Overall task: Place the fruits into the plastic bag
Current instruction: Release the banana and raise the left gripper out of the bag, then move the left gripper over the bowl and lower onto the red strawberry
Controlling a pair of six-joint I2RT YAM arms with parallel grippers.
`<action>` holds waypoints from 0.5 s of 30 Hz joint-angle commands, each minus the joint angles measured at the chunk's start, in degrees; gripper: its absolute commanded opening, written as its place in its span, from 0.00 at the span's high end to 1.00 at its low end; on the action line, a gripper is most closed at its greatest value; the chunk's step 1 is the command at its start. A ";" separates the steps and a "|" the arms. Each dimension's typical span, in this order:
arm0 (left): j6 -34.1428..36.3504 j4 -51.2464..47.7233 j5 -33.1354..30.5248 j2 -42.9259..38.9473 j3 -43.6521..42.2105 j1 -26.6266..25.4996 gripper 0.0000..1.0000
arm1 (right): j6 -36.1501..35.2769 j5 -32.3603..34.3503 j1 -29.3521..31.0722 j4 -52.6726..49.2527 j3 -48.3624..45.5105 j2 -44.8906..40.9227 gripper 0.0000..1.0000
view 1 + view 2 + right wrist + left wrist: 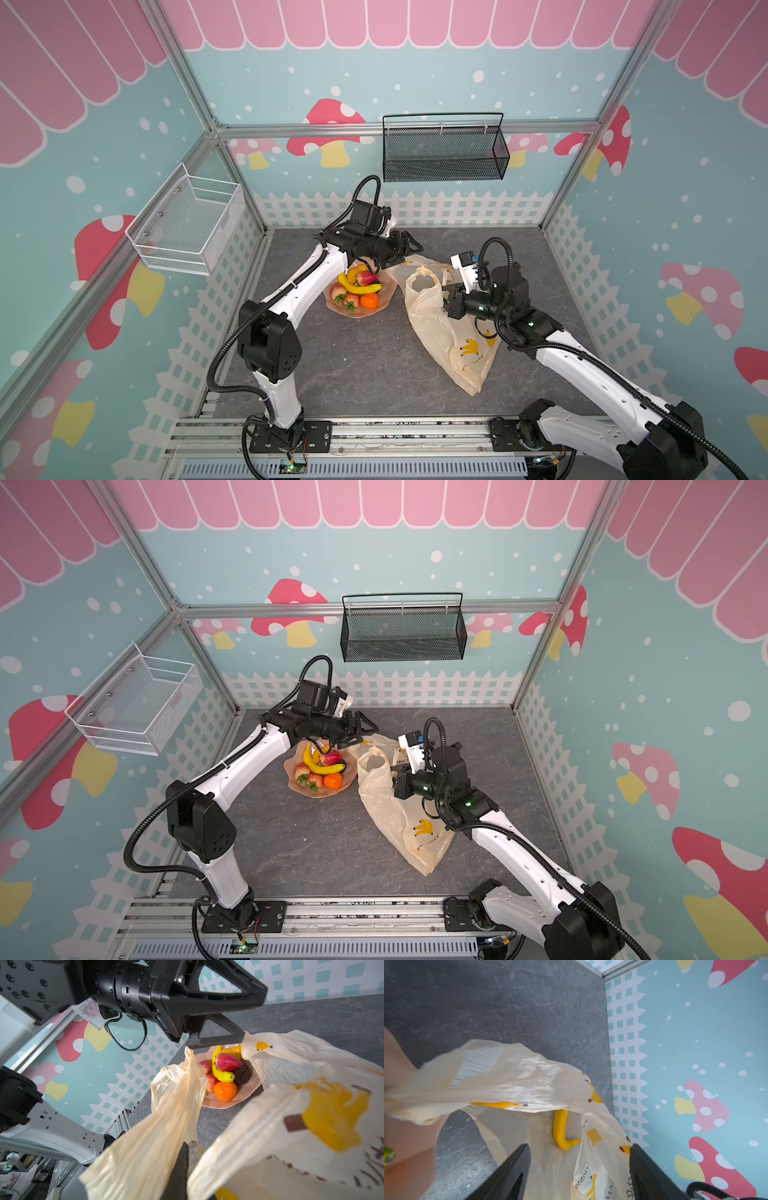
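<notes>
The cream plastic bag [449, 345] [399, 820] lies on the grey table with its mouth lifted. My right gripper [448, 301] [185, 1153] is shut on the edge of that mouth and holds it up. My left gripper [411, 255] [580, 1147] hangs open and empty over the bag's far side. One yellow banana [559, 1128] lies inside the bag. The other fruits sit in the pink dish [388, 291] [218, 1104] left of the bag: a banana [357, 286], a strawberry [366, 277] and an orange [369, 301] [225, 1091] among them.
A black mesh basket [444, 153] hangs on the back wall and a white wire basket [191, 224] on the left wall. A dark brown lump [242, 1075] lies in the dish. The enclosure walls stand close behind the bag.
</notes>
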 commanded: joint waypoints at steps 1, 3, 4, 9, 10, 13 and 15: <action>1.18 -1.75 -1.12 -5.88 0.37 3.61 0.24 | -1.55 -0.25 0.28 0.24 0.50 -0.11 1.00; 2.32 -2.65 -1.77 -8.15 -0.47 5.50 0.23 | -1.45 0.15 0.24 0.52 -0.38 -0.58 1.00; 3.28 -3.45 -2.23 -9.28 -1.02 6.52 0.23 | -1.57 0.35 0.28 0.60 -0.66 -0.76 1.00; 10.07 -9.08 -3.76 -13.70 -4.90 10.67 0.21 | -2.06 -0.31 0.28 0.61 -0.24 -0.14 1.00; 11.74 -10.97 -4.70 -14.17 -5.77 11.34 0.21 | -2.09 -0.58 0.24 0.61 -0.20 0.01 1.00; 15.13 -16.54 -6.95 -14.68 -7.80 12.81 0.21 | -2.05 -1.17 0.25 0.36 -0.30 0.10 1.00; 16.91 -19.64 -8.43 -14.64 -9.27 12.92 0.21 | -1.98 -1.30 0.24 0.04 -0.50 -0.07 1.00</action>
